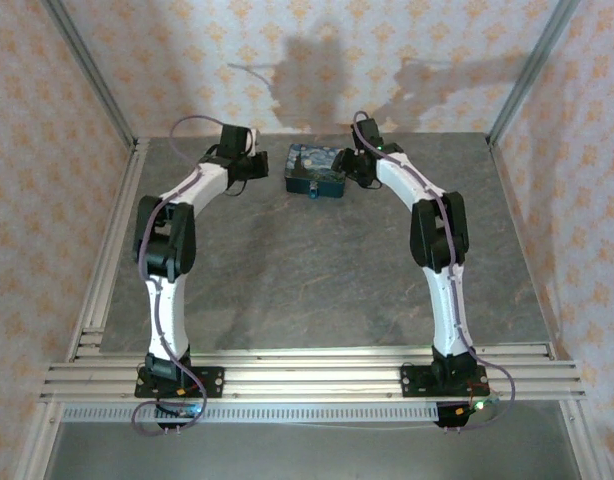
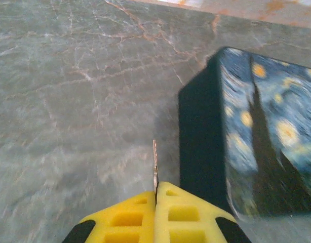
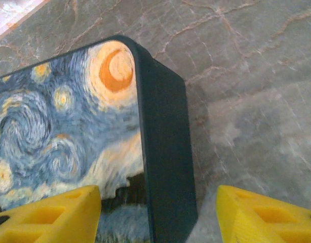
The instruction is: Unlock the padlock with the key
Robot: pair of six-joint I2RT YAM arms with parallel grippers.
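Underneath, grey marbled table (image 1: 287,280). Next, swirl-painted blue-and-yellow box (image 3: 64,121): dark side wall straddled by the right gripper (image 3: 156,196), yellow fingers spread wide. Same box just right of the left gripper (image 2: 155,195). Left fingers pressed together on a thin metal key (image 2: 155,162), blade poking forward above the table, apart from the box. Smallest, padlock (image 1: 315,192): tiny dark-and-blue piece at the box's near edge, between both grippers, detail too small to read.
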